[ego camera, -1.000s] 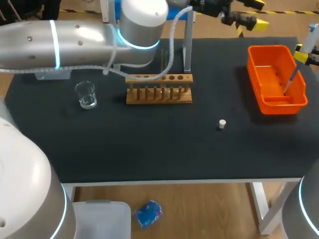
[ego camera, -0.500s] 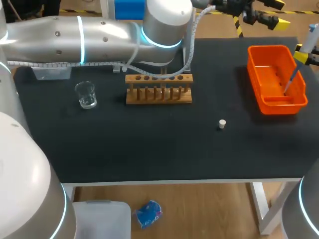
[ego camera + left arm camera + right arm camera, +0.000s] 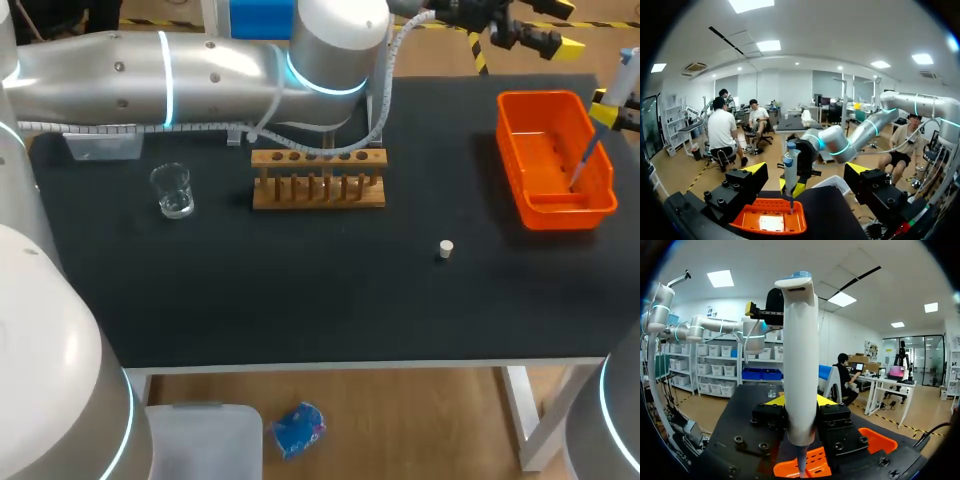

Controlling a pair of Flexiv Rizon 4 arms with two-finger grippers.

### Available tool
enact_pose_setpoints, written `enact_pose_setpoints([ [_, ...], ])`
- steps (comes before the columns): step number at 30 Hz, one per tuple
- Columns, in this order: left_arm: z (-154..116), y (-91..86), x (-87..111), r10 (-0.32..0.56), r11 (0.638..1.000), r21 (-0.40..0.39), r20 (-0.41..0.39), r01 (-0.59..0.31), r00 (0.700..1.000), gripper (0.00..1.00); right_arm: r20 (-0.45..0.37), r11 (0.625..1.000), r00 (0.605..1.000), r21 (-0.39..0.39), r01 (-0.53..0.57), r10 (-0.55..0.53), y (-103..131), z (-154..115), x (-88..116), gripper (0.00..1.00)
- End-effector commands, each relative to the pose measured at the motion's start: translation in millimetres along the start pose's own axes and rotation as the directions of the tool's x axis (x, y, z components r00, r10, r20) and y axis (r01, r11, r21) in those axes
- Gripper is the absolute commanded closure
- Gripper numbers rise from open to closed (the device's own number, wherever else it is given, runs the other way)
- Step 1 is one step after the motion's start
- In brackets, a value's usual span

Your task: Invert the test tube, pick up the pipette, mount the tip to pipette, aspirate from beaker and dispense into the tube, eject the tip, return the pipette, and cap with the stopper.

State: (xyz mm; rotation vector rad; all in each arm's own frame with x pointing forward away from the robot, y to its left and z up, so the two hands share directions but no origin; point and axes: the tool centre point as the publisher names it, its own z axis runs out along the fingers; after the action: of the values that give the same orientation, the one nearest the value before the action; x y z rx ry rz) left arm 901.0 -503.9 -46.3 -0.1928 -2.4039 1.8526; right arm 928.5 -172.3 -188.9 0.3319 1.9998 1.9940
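Note:
My right gripper (image 3: pixel 612 105) is at the table's right edge, shut on the white pipette (image 3: pixel 801 365), which stands upright between its fingers. The pipette's thin lower end (image 3: pixel 586 160) hangs over the orange bin (image 3: pixel 520 150). My left arm reaches across the back of the table. Its gripper (image 3: pixel 560 28) hovers open and empty beyond the far right corner, facing the pipette (image 3: pixel 790 172) and the bin (image 3: pixel 771 222). The glass beaker (image 3: pixel 173 190) stands at the left, and the white stopper (image 3: pixel 446 249) lies right of centre. The wooden tube rack (image 3: pixel 318 180) is in the middle. The left arm's cable partly hides any tube in it.
A metal stand (image 3: pixel 377 95) rises behind the rack, close under the left arm. A clear box (image 3: pixel 100 148) sits at the back left. Bare black tabletop stretches across the front.
My left arm has swung to the right along the table's back, carrying its open gripper toward the far right corner; it is still moving. The right arm has not moved.

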Motion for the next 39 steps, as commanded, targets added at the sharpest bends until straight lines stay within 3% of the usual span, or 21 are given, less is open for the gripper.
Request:
enact_pose_setpoints([
  [1,29.0,-11.4,-16.8,-0.012,0.999,-0.051,0.003,0.012,1.000,0.00,0.002,1.000,1.000,0.001,0.001,-0.001,0.2,0.1,0.3,1.00],
  [3,37.7,-14.7,-21.5,0.003,0.999,-0.032,-0.003,-0.003,1.000,0.00,0.002,1.000,1.000,0.001,0.001,-0.001,0.2,0.1,0.3,1.00],
  [4,41.5,-15.5,-23.2,0.012,0.999,-0.031,-0.014,-0.012,1.000,0.11,0.002,1.000,1.000,0.001,0.001,-0.001,0.2,0.1,0.3,1.00],
  [5,44.6,-16.0,-24.8,0.016,1.000,-0.023,-0.021,-0.016,1.000,0.53,0.002,1.000,1.000,0.001,0.001,-0.001,0.2,0.1,0.3,1.00],
  [6,46.5,-16.4,-26.0,0.022,1.000,-0.013,-0.023,-0.023,0.999,0.64,0.002,1.000,1.000,0.001,0.001,-0.001,0.2,0.1,0.3,1.00],
  [7,48.3,-17.0,-27.1,0.033,0.999,-0.008,-0.028,-0.033,0.999,1.00,0.002,1.000,1.000,0.001,0.001,-0.001,0.2,0.1,0.3,1.00],
  [14,52.6,-18.6,-30.5,0.121,0.993,0.021,-0.096,-0.119,0.988,1.00,0.002,1.000,1.000,0.001,0.001,-0.001,0.2,0.1,0.3,1.00],
  [20,53.1,-17.0,-30.2,0.139,0.990,0.018,-0.123,-0.138,0.983,1.00,0.002,1.000,1.000,0.001,0.001,-0.001,0.2,0.1,0.3,1.00],
  [26,59.7,-13.6,-31.6,0.096,0.995,0.014,-0.123,-0.095,0.988,1.00,0.002,1.000,1.000,0.001,0.001,-0.001,0.2,0.1,0.3,1.00],
  [39,59.7,-13.6,-31.6,0.096,0.995,0.014,-0.123,-0.095,0.988,1.00,0.002,1.000,1.000,0.001,0.001,-0.001,0.2,0.1,0.3,1.00],
])
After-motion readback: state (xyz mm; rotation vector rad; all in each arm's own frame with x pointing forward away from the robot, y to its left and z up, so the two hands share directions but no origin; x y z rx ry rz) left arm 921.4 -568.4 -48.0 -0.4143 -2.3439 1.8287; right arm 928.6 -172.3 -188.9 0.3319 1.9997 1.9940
